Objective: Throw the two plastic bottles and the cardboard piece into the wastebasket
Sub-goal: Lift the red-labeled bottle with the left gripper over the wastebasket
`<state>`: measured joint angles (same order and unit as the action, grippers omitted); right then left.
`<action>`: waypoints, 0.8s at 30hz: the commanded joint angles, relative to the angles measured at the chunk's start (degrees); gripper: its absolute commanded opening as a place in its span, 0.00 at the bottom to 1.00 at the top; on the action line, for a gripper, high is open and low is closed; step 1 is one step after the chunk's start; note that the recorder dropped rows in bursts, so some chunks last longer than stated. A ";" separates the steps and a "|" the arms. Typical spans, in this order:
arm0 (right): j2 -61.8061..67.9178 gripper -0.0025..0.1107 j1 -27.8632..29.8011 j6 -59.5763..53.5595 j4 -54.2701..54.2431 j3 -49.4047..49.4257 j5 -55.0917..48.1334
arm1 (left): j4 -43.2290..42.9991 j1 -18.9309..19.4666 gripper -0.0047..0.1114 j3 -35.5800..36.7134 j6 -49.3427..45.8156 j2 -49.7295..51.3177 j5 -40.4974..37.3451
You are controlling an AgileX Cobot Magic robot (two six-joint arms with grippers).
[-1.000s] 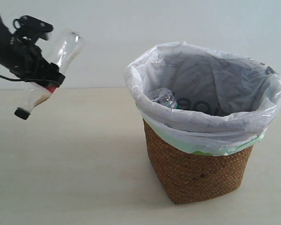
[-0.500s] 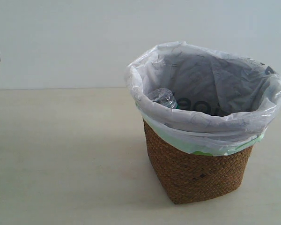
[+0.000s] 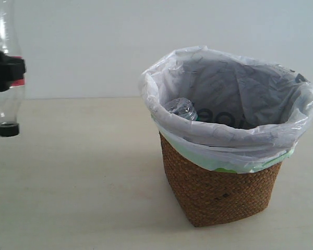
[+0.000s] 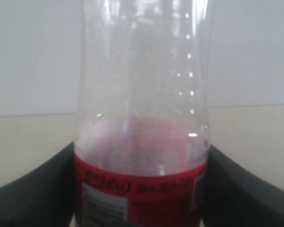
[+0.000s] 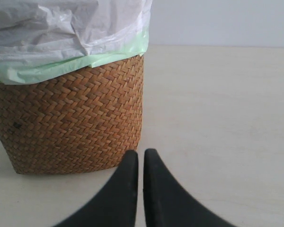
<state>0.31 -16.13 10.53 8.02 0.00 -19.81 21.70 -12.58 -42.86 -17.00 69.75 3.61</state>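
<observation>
Back inside the frame's left edge since the earlier picture, the red-label bottle (image 3: 10, 101) hangs vertical, cap down, clamped in our left gripper (image 3: 5, 74), with the wastebasket (image 3: 219, 192) well apart at centre-right.

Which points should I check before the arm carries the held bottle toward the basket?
1. Grasp: ok. The left gripper is shut on the red-label bottle.
2. Bottle above the basket: not ok. It hangs far to the side, cap down.
3. Basket opening free: ok. Only the other bottle lies inside, low.
4. Right gripper out of the way: ok. It is shut, empty and low beside the basket wall.
5. Place of the cardboard piece: cannot tell, not in view.
</observation>
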 commanded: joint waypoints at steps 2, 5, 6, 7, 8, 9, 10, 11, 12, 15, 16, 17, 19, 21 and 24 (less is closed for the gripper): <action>-0.31 0.02 0.21 -0.41 0.07 0.00 0.61 | 0.38 -11.68 0.07 -12.23 1.63 7.90 3.01; -0.31 0.02 0.21 -0.41 0.07 0.00 0.61 | 0.38 -15.78 0.07 -20.41 4.36 11.65 2.74; -0.31 0.02 0.21 -0.41 0.07 0.00 0.61 | 0.38 -16.78 0.07 -23.15 5.52 12.35 2.42; -0.31 0.02 0.21 -0.41 0.07 0.00 0.61 | 0.38 -17.59 0.07 -25.54 6.41 12.76 2.14; -0.31 0.02 0.21 -0.41 0.07 0.00 0.61 | 0.38 -18.20 0.07 -27.46 6.64 12.92 1.59; -0.31 0.02 0.21 -0.41 0.07 0.00 0.61 | 0.10 -18.52 0.07 -28.42 6.64 12.92 0.86; -0.31 0.02 0.21 -0.41 0.07 0.00 0.61 | -0.51 -18.55 0.07 -29.68 6.64 12.92 -0.05; -0.31 0.02 0.21 -0.41 0.07 0.00 0.61 | -0.94 -18.55 0.07 -30.79 5.61 12.81 -2.27; -0.31 0.02 0.21 -0.41 0.07 0.00 0.61 | -1.47 -18.55 0.07 -31.19 4.40 12.52 -4.24; -0.31 0.02 0.21 -0.41 0.07 0.00 0.61 | -5.35 -16.37 0.07 -31.32 -0.16 11.71 -12.67; -0.31 0.02 0.21 -0.41 0.07 0.00 0.61 | -6.28 -14.82 0.07 -31.20 -0.04 11.71 -15.74; -0.31 0.02 0.21 -0.41 0.07 0.00 0.61 | -6.50 -12.87 0.07 -30.74 0.57 11.59 -18.05; -0.31 0.02 0.21 -0.41 0.07 0.00 0.61 | -6.50 -8.65 0.07 -29.22 2.55 11.35 -20.48; -0.31 0.02 0.21 -0.41 0.07 0.00 0.61 | -6.50 -3.86 0.07 -27.21 4.06 10.95 -21.90; -0.31 0.02 0.21 -0.41 0.07 0.00 0.61 | -6.50 1.55 0.07 -24.20 6.88 10.16 -23.20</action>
<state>0.31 -16.13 10.53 8.02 0.00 -19.81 15.36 -15.31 -69.28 -13.03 81.28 -17.87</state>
